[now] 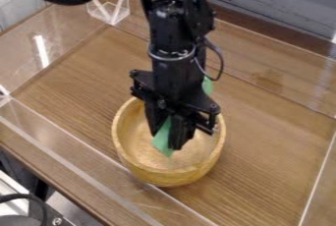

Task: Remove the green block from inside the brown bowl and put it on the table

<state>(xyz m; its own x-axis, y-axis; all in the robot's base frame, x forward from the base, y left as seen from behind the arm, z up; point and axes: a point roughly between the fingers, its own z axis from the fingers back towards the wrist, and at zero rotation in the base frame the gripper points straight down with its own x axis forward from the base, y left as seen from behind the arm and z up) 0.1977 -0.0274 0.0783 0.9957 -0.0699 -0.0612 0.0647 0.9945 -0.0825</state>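
Green block [165, 138] hangs near-upright in the closed claw [172, 135], low end over the bowl [132, 154] at lower centre; bare tabletop [269, 122] lies right.

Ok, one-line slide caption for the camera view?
Gripper holds the green block upright above the brown bowl.
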